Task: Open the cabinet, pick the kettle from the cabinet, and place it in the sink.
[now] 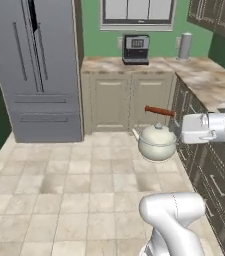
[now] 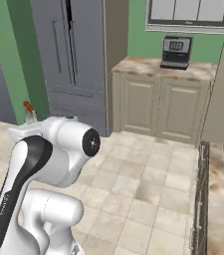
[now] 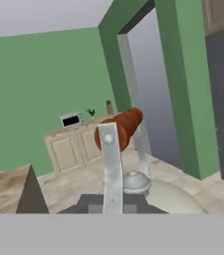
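At centre right of the left base view, the gripper (image 1: 175, 126) is gripping the round, glossy cream kettle (image 1: 157, 142) by its wooden-barred wire handle.

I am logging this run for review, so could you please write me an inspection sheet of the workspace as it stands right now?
Surface: beige tiled floor; marble counter along the back and right.
Job's things: kettle hangs in the air over the floor, its reddish-brown handle bar up by the hand; beige cabinet under the counter, both doors shut.
Clutter: coffee machine and grey canister on the counter.
Grippers: gripper holding the kettle by its handle.
Cables: nothing seen.
Surroundings: grey fridge, green walls, window, dark drawers at right.
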Available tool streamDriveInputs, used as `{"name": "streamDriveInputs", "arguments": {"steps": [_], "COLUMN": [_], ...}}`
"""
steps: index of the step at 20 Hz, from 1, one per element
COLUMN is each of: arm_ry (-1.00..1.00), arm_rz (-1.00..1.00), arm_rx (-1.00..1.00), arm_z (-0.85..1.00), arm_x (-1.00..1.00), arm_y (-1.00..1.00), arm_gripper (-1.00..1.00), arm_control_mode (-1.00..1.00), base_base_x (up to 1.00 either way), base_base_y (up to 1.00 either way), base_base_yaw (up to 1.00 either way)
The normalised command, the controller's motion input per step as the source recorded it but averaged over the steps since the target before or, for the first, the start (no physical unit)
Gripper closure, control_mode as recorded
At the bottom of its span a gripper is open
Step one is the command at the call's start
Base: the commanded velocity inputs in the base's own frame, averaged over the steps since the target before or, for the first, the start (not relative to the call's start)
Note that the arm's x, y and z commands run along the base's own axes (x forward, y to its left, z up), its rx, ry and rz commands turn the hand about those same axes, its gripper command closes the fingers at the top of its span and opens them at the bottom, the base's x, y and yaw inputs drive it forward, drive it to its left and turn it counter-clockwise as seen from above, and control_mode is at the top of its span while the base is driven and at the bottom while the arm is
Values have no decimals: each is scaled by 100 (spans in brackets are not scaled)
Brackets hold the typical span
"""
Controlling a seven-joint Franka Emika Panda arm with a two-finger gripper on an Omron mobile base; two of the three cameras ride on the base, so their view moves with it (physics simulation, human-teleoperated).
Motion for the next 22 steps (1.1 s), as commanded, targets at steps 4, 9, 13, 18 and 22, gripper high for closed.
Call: {"name": "streamDriveInputs", "arguments": {"steps": [4,9,13,18,22], "arm_ry": [0,0,0,0,0], "arm_rz": [0,0,0,0,0], "arm_rx": [0,0,0,0,0], "arm_z": [0,0,0,0,0], "arm_x": [0,0,0,0,0], "arm_y": [0,0,0,0,0], "arm_gripper": [100,100,100,100,100], "arm_control_mode": [100,100,100,100,100], "base_base_x": [2,4,4,7,13], "base_base_y": [-14,-13,-11,-11,-11], "base_base_yaw": [74,73,73,70,65]}}
